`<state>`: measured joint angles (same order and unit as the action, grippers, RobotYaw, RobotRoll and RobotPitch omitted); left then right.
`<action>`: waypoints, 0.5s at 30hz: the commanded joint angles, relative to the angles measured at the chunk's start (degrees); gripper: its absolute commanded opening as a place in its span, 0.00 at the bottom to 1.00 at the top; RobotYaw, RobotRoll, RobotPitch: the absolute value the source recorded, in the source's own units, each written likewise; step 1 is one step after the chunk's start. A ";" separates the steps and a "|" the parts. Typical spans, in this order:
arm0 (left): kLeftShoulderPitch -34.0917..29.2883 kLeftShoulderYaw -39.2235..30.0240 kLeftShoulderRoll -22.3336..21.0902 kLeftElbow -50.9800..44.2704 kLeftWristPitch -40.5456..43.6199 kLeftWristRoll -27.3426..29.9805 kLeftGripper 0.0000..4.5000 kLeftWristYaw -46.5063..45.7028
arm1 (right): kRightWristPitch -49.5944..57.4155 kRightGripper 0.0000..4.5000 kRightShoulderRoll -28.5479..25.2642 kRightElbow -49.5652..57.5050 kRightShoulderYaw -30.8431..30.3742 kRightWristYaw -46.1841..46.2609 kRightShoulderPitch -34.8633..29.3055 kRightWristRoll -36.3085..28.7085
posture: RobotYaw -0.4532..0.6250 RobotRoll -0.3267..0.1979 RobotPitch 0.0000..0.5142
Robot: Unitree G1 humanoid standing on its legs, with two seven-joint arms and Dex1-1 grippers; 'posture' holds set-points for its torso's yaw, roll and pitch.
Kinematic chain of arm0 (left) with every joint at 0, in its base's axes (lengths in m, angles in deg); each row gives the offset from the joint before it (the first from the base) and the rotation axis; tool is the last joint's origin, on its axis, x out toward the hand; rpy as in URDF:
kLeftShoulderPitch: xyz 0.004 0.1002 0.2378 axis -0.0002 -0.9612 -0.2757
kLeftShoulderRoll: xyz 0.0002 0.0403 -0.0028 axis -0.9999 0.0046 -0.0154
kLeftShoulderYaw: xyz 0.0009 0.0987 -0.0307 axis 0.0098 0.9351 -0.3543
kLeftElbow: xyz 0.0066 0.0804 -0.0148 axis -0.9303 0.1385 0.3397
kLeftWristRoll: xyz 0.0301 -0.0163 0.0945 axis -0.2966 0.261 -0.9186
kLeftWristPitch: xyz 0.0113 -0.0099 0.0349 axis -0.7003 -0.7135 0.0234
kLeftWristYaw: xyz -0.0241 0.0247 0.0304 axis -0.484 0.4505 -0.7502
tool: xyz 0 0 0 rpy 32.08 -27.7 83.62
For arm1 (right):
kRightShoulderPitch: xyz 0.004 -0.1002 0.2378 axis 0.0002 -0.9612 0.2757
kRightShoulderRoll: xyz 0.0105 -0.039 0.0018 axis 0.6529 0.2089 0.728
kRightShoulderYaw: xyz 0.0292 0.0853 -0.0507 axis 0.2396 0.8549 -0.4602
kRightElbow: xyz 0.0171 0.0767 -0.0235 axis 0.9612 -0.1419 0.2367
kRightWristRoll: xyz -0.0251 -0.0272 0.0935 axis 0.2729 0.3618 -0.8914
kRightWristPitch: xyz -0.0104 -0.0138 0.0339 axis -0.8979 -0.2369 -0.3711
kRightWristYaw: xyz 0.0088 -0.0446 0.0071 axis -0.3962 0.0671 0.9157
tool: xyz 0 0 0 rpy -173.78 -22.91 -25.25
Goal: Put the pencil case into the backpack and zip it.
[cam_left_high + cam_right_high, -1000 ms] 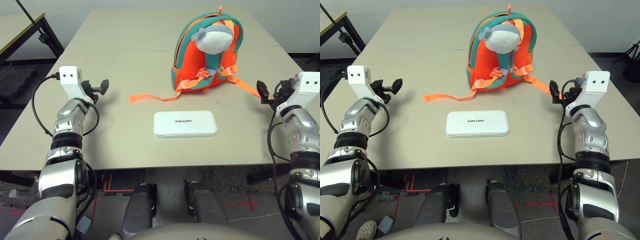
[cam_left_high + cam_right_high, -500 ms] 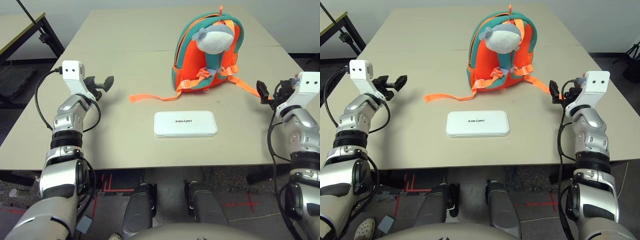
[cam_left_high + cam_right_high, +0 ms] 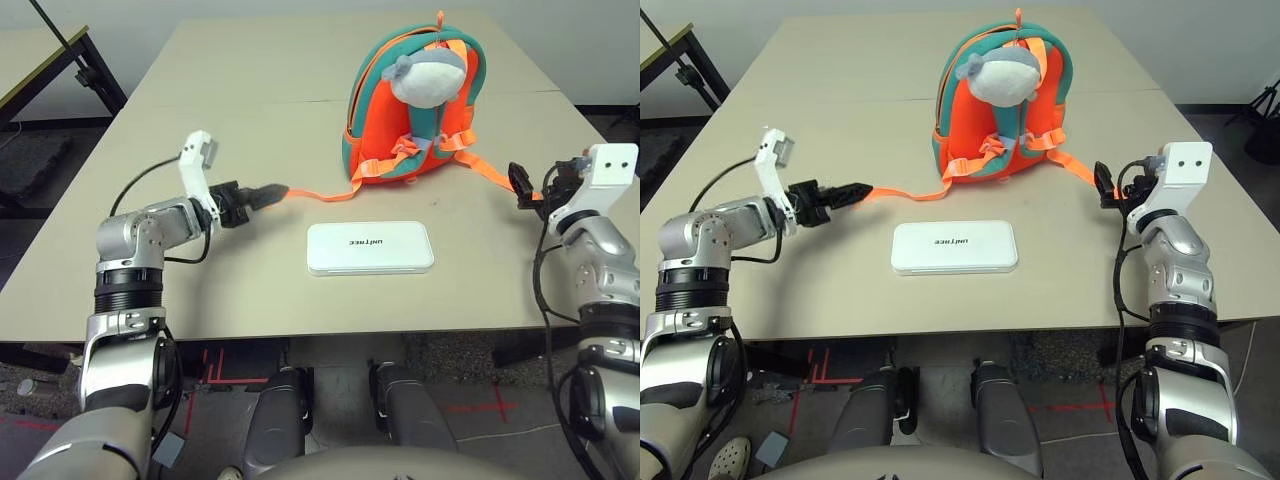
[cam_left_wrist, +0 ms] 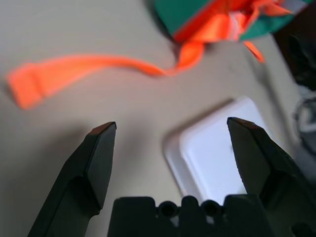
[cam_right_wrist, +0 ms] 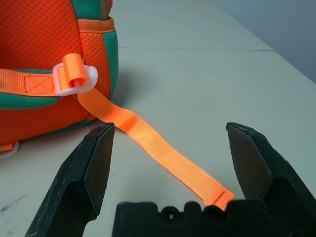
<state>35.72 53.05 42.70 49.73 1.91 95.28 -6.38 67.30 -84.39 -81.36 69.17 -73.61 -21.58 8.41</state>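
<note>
The table (image 3: 230, 90) carries the backpack (image 3: 385, 105) upright toward its far side, with the pencil case (image 3: 370, 248) lying flat just in front. Left gripper (image 3: 270, 192) hangs spread near a loose strap end (image 4: 29, 86); right gripper (image 3: 518, 183) gapes empty over the other strap (image 5: 163, 155).

My left gripper (image 3: 272, 191) covers the free end of the strap (image 3: 318, 194) in the head views, so I cannot tell whether they touch. In my left wrist view the case (image 4: 222, 158) is blurred and runs behind 1 of my fingers (image 4: 259, 160) — its lettering does not show there. The backpack (image 4: 217, 17) is cut off by that picture's edge. In my right wrist view the backpack is also cut by the edge, and the tip of its other strap (image 5: 163, 155) slips behind my gripper's base.
</note>
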 commanded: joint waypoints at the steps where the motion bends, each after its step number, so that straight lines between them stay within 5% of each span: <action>1: -0.72 -1.67 1.25 3.11 5.72 2.25 1.00 -0.41 | 0.52 1.00 0.01 -0.31 -0.29 -0.07 0.06 0.29 | 0.28 0.62 0.25; 15: 0.47 -0.56 3.83 11.63 8.73 0.76 1.00 -1.04 | 1.31 1.00 -0.13 1.52 -0.19 0.24 -1.33 0.36 | 0.25 0.62 0.25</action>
<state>36.64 50.91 45.89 59.38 9.29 96.93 -7.14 68.05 -84.40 -80.94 69.08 -73.51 -21.96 8.46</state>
